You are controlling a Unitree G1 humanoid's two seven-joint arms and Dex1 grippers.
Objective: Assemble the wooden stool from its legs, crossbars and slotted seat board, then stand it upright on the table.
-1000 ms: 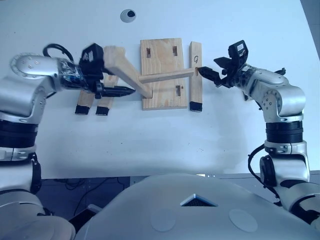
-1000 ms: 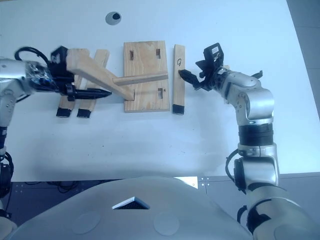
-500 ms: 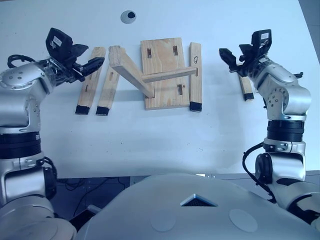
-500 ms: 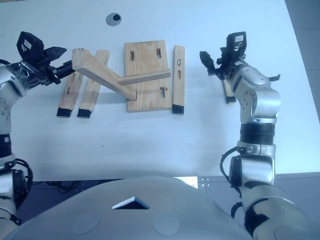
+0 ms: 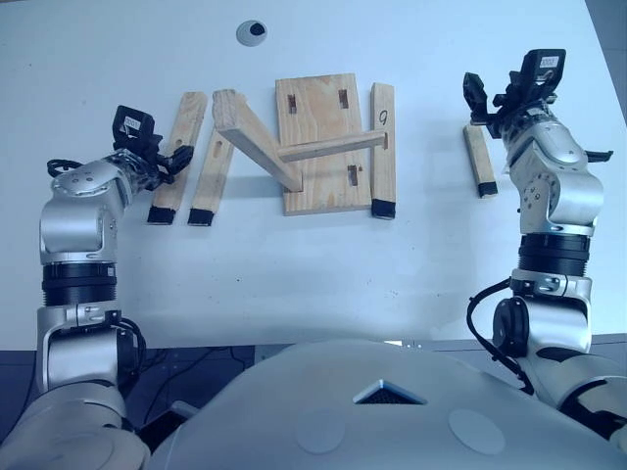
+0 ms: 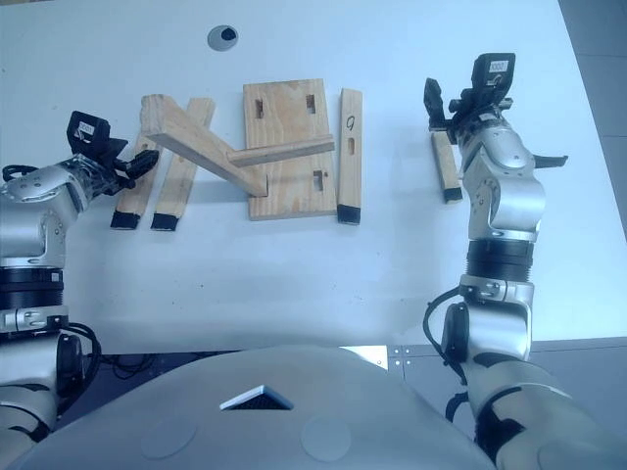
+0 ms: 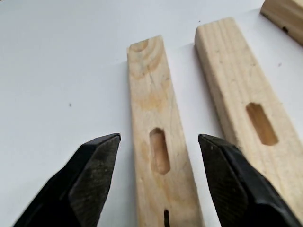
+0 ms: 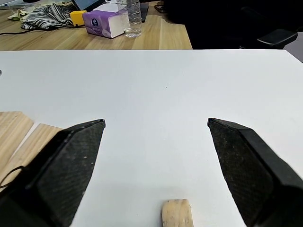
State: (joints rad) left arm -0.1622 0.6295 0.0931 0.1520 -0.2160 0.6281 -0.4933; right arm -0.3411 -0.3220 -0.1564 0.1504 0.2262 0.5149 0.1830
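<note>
The slotted seat board (image 5: 323,108) lies flat mid-table. A leg (image 5: 253,135) stands tilted on its left edge, with a crossbar (image 5: 328,149) jutting from it over the board, and another leg (image 5: 383,147) lies along the board's right side. Two more legs (image 5: 177,155) (image 5: 212,174) lie side by side to the left. My left gripper (image 5: 172,160) is open, low over the outer one (image 7: 158,118), with a finger on either side of it. At the right lies a short crossbar (image 5: 480,162). My right gripper (image 5: 493,96) hangs open above its far end (image 8: 177,212).
A round dark hole (image 5: 256,29) sits in the white table (image 5: 313,264) behind the board. Bare tabletop stretches along the near side. In the right wrist view, a wooden desk with a box (image 8: 106,22) and a bottle stands beyond the table's far edge.
My left gripper has drawn away from the tilted leg, leftward and down over the outer lying leg. My right gripper has pulled back right to the short crossbar. The legs stayed put.
</note>
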